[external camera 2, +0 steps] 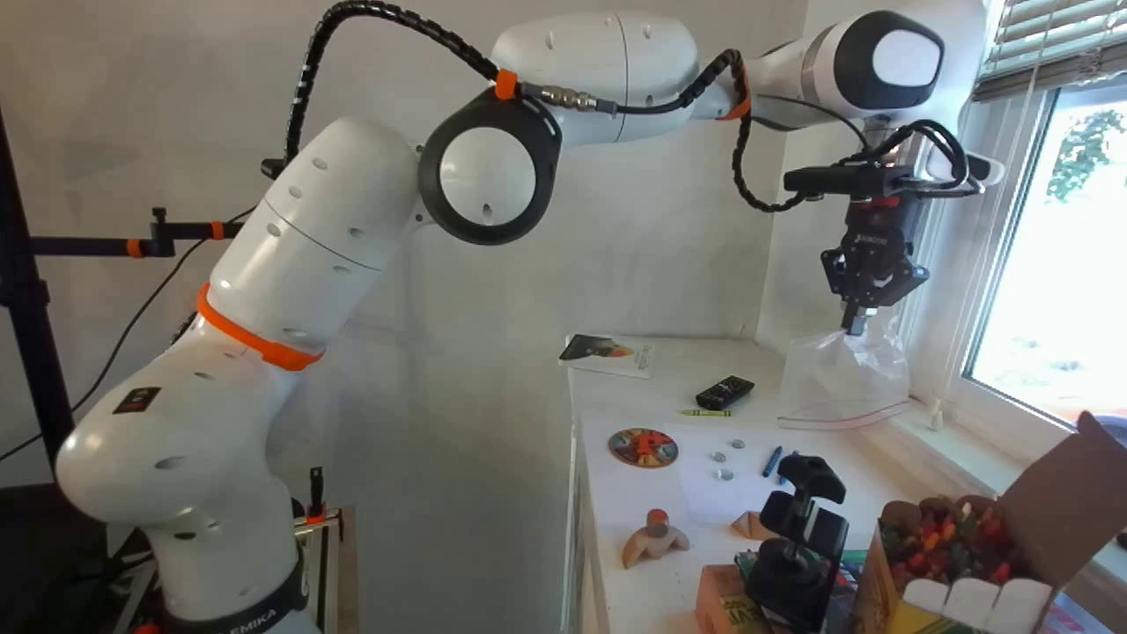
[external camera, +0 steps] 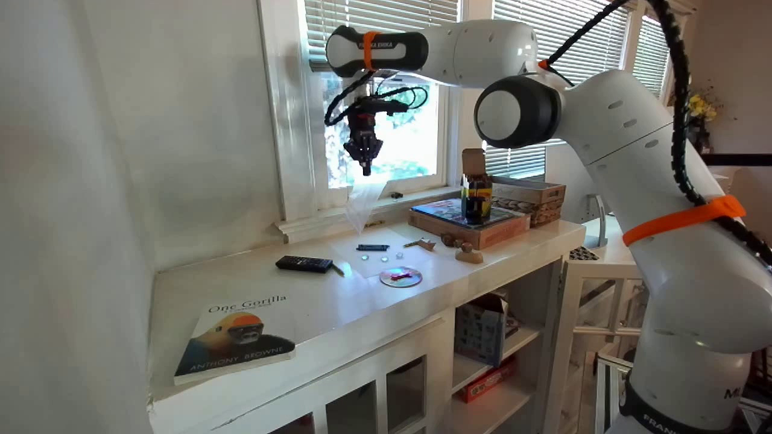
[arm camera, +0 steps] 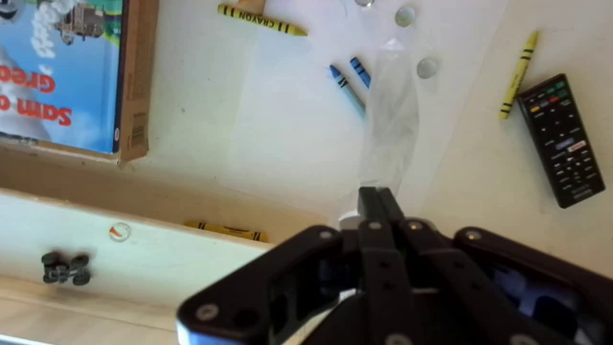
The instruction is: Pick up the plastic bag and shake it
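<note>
White arm (external camera: pixel 633 175), orange straps (external camera: pixel 681 220), black cable (external camera: pixel 680 108), black gripper (arm camera: pixel 377 193)

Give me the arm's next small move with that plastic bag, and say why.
I'd try a short, gentle up-and-down shake of the end effector: it is shut on the plastic bag, which hangs below it and appears clear of the countertop in both exterior views.

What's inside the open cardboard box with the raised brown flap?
The open cardboard box shows small red, orange and green pieces on top; anything underneath them is covered.
</note>
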{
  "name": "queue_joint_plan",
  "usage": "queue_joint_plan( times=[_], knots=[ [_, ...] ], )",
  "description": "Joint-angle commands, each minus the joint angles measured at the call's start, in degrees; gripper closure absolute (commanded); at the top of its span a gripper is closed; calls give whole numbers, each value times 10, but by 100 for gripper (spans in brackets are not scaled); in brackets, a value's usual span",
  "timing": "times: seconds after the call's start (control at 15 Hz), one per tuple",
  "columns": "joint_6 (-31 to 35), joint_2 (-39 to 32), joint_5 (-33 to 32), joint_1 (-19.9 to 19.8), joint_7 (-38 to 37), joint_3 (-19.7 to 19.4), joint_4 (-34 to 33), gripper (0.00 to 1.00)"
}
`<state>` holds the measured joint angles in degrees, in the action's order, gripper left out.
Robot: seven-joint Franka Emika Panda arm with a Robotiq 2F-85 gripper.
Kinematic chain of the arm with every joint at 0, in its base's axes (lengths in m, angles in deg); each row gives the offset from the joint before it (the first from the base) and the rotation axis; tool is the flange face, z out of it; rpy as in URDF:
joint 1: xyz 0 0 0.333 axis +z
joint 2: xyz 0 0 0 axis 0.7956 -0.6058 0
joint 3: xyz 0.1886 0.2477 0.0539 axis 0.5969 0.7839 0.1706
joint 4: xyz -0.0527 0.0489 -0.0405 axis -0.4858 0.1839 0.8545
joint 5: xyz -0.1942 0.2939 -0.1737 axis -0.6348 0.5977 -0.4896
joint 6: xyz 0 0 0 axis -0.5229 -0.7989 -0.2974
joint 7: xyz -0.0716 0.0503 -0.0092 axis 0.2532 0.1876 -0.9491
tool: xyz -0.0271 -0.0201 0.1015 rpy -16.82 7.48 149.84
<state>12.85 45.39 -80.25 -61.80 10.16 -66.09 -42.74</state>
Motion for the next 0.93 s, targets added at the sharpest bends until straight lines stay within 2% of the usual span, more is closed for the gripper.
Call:
queue_joint_plan(
  times=[0.0,0.4,0.47,0.53,0.67,0.73,0.87],
  knots=[
    [59,-1,-94,57,22,-13,49,100],
    [168,-4,-244,129,39,-16,136,100],
    [185,0,-268,138,43,-15,155,75],
    [210,3,-291,146,45,-14,176,73],
    [265,12,-331,159,48,-10,212,60],
    [286,17,-332,159,46,-3,226,51],
    [311,34,-286,145,53,26,246,37]
  ],
)
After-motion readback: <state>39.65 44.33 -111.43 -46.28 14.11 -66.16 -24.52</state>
